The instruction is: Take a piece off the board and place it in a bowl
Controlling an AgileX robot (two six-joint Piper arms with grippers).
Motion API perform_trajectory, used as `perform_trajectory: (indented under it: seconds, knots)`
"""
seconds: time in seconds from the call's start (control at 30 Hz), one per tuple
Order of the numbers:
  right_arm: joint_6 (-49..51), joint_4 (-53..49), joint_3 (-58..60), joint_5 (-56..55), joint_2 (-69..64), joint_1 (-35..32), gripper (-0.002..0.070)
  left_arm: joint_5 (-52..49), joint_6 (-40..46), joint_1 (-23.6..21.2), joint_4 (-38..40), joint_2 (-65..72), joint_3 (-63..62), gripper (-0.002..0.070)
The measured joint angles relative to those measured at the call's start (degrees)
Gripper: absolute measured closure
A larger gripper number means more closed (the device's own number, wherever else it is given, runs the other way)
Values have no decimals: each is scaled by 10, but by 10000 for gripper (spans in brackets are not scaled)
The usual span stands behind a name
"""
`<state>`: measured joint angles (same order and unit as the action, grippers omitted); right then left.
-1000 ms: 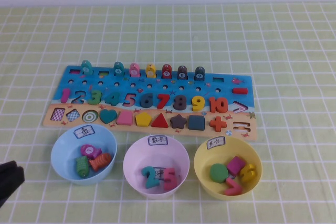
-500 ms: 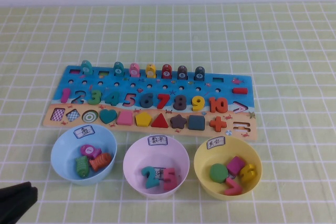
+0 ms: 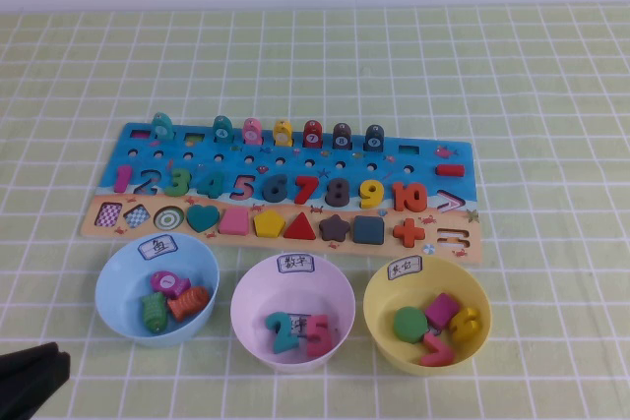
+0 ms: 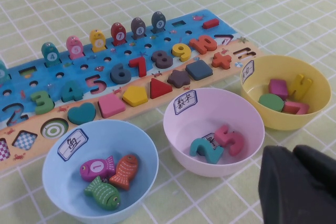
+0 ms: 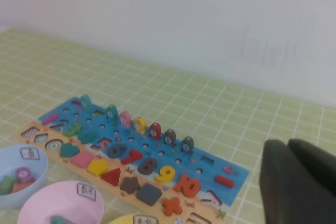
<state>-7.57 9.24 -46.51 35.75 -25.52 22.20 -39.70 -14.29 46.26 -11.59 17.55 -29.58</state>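
Left gripper (image 3: 37,373) parked at the near left corner of the table, fingers pressed together on nothing, well apart from the board (image 3: 285,194). Right gripper (image 5: 299,182) raised off to the right of the board, fingers side by side with no gap, empty. Magenta piece (image 3: 442,311) lying inside the yellow bowl (image 3: 379,317), next to a green disc (image 3: 409,325).

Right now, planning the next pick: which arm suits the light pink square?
Likely left: the light pink square piece lies on the long puzzle board's left half, the shut left tool hangs near-left; the right tool is outside the high view.
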Motion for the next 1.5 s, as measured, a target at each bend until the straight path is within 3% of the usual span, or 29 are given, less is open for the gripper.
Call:
perform_trajectory:
  seconds: [0.23,0.43,0.53,0.67,0.83,1.17,1.5]
  knots:
    - [1,-109,0,85,1,-3,694,-1,0,0,0,0,0,678]
    - [-6,-119,3,99,5,-5,694,-2,-1,0,0,0,0,678]
    - [-21,-97,28,51,7,-5,694,-2,-1,0,0,0,0,678]
    - [-26,-82,119,-92,23,-13,694,-2,-1,0,0,0,0,678]
    - [-27,-45,249,-227,79,-72,694,-2,-1,0,0,0,0,678]
    - [-27,-38,423,-249,246,-188,694,-2,-1,0,0,0,0,678]
    - [-28,-36,474,-239,259,-199,694,-18,-1,0,0,0,0,678]
